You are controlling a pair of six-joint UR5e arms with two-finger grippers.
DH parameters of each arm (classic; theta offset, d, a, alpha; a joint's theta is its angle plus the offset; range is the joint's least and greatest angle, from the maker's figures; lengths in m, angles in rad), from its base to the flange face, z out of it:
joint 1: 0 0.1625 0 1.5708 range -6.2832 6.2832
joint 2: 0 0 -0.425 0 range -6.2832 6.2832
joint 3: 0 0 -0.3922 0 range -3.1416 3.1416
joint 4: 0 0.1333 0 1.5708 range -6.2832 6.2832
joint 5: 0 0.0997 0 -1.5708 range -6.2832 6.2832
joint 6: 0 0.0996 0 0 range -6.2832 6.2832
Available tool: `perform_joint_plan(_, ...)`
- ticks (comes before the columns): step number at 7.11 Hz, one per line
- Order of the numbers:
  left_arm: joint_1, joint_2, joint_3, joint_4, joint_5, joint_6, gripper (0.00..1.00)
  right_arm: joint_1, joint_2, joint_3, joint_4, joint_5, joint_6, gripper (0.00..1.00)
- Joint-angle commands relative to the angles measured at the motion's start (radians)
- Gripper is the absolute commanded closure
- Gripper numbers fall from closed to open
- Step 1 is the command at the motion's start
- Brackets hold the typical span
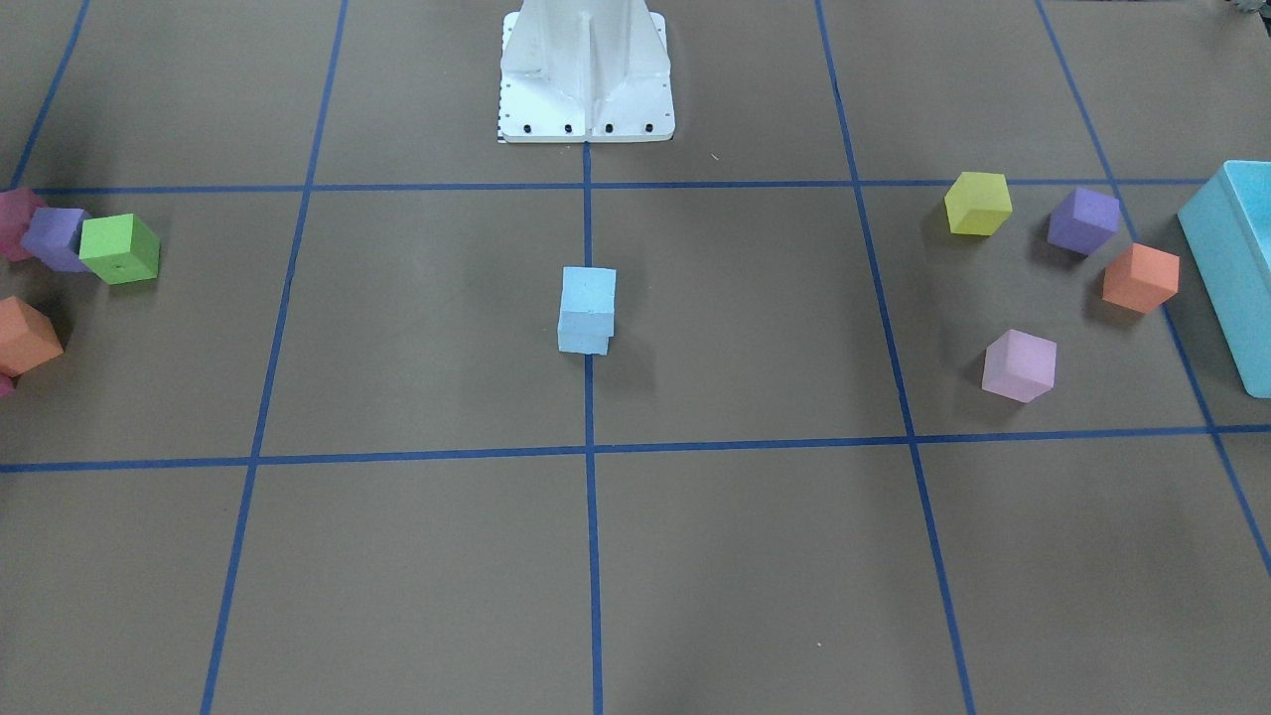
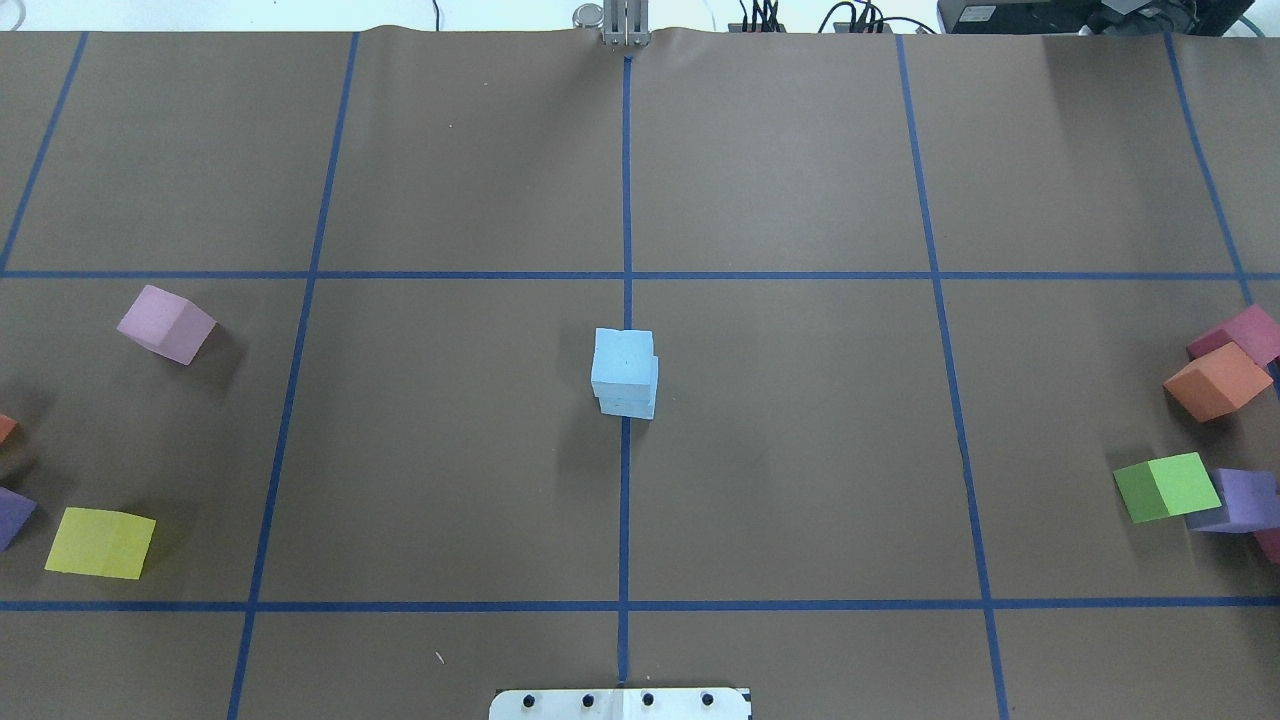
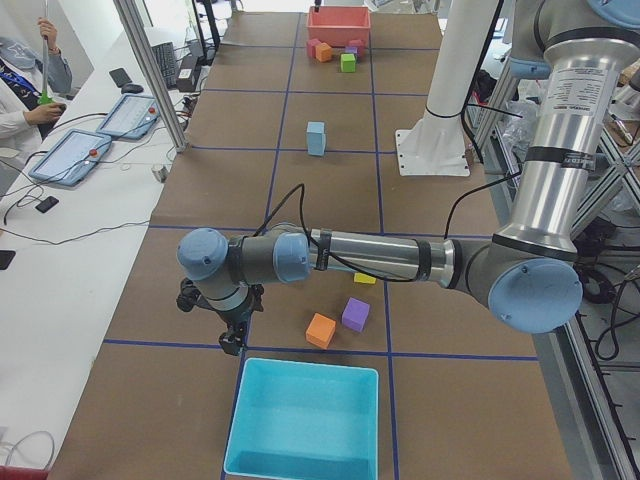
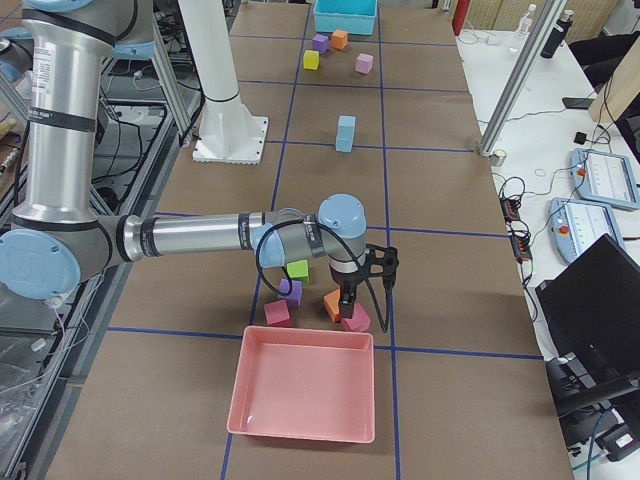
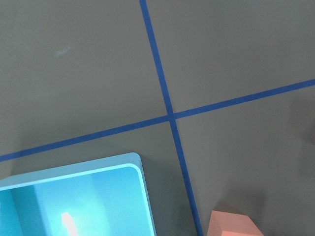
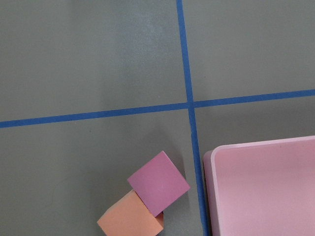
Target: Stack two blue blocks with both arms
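The two pale blue blocks stand stacked at the table's middle on the centre tape line. The upper block (image 1: 589, 290) sits slightly offset on the lower block (image 1: 584, 340); the stack also shows in the overhead view (image 2: 624, 366). No gripper touches it. My left gripper (image 3: 232, 338) hangs high over the table near the turquoise bin, far from the stack. My right gripper (image 4: 350, 298) hangs over the cubes by the pink tray. Both show only in side views; the right one is open, but I cannot tell whether the left one is open or shut.
The turquoise bin (image 1: 1226, 268) stands at the table's left end, with yellow (image 1: 978, 204), purple (image 1: 1082, 220), orange (image 1: 1140, 278) and pink (image 1: 1019, 365) cubes near it. The pink tray (image 4: 305, 335) stands at the right end beside green (image 1: 119, 248), purple, orange and magenta cubes.
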Motion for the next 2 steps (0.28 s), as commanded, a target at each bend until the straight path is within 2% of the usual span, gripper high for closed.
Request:
perform_joint_plan(1,-0.001,0.002,0.000,0.002,0.000,-0.001,0.00,-0.002,-0.002,0.001,0.000,-0.001,0.000,0.00)
perform_joint_plan(2,-0.001,0.003,0.000,0.002,0.000,0.000,0.00,-0.003,-0.005,0.006,0.000,-0.001,0.000,0.00)
